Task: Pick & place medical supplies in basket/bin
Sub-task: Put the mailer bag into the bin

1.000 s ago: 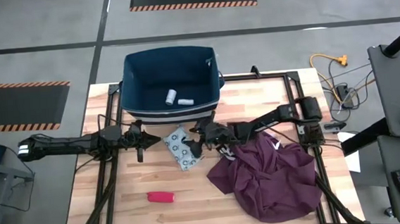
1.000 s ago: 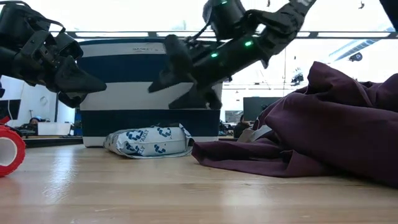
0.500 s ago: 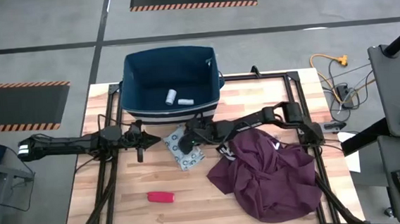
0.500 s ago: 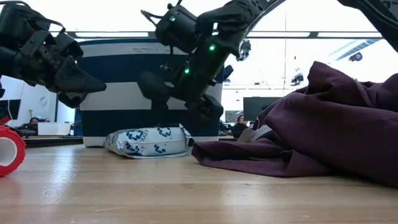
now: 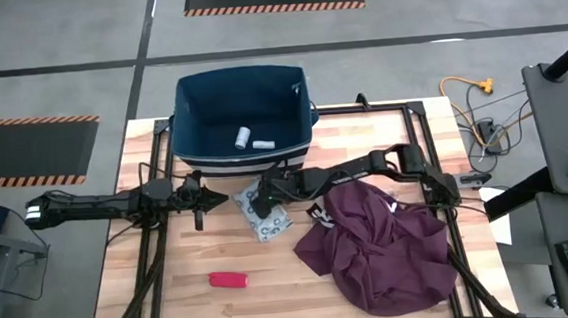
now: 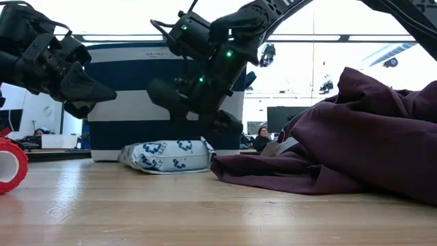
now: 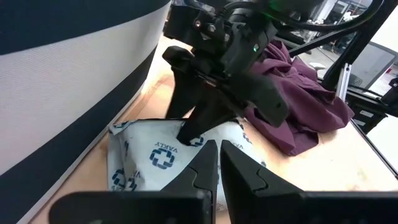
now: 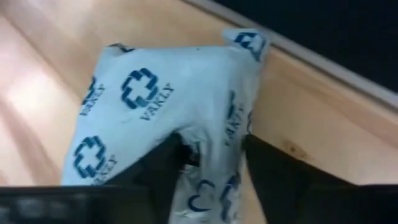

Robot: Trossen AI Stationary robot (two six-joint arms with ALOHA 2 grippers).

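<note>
The flat pale-blue packet (image 5: 266, 225) with dark crosses lies on the table just in front of the dark-blue bin (image 5: 241, 92). My right gripper (image 5: 257, 203) has come down on it from the right and is closing on it. Two white cylinders (image 5: 243, 137) lie on the bin's floor. The small red piece (image 5: 228, 279) lies on the table near the front left. My left gripper (image 5: 222, 197) hangs shut and empty above the table, just left of the packet (image 7: 155, 158). My right gripper is closing on a raised fold in the packet's upper face (image 8: 211, 146) with its two fingers (image 8: 161, 171). The fingers slant down at it from above and from the table's right. The packet (image 6: 171, 156) stays flat on the table.
A big maroon cloth (image 5: 380, 247) lies heaped on the right half of the table, close to the packet's right side. The bin's striped wall (image 6: 130, 102) stands right behind the packet. Bare wood lies toward the front left around the red piece.
My right gripper has gone toward the table's left edge and down onto the packet, and is closing on its upper face. The packet has bunched up a little under the fingers and stays on the table.
</note>
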